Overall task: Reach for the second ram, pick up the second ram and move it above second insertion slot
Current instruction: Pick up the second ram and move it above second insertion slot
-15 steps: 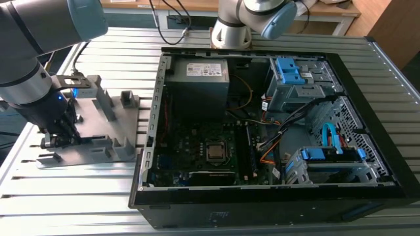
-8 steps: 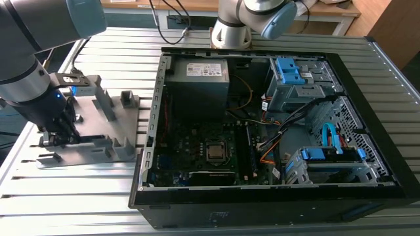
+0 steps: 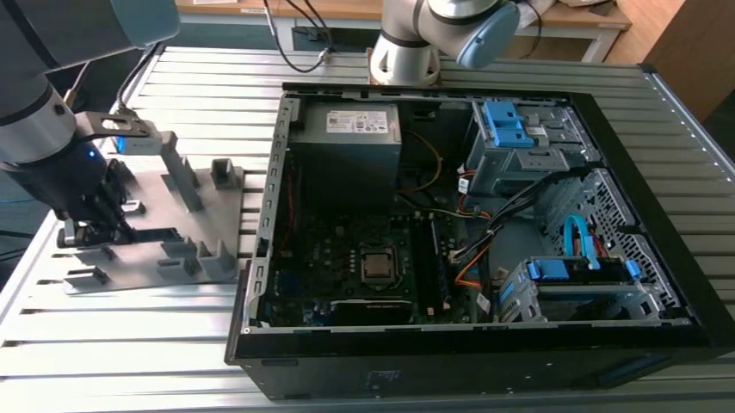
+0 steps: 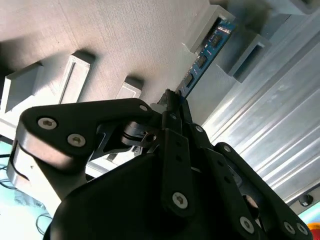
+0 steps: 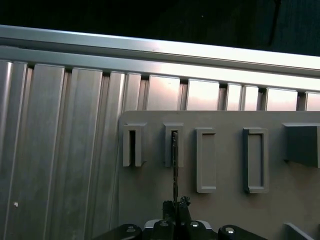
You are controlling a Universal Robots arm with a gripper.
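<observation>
Second ram [image 4: 207, 50] looks light, stiff but fragile, and your gripper [image 4: 172, 100] seems pinched shut on the end nearest its jaws.

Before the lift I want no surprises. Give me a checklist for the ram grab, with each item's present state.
1. Grip: hand shut on the second ram: ok.
2. Ram in line with the hand in the first wrist view: ok.
3. Ram free of the holder plate: ok, far end is just above a block.
4. Computer case open, motherboard exposed: ok.
5. Grip firm enough to lift: cannot tell.
</observation>
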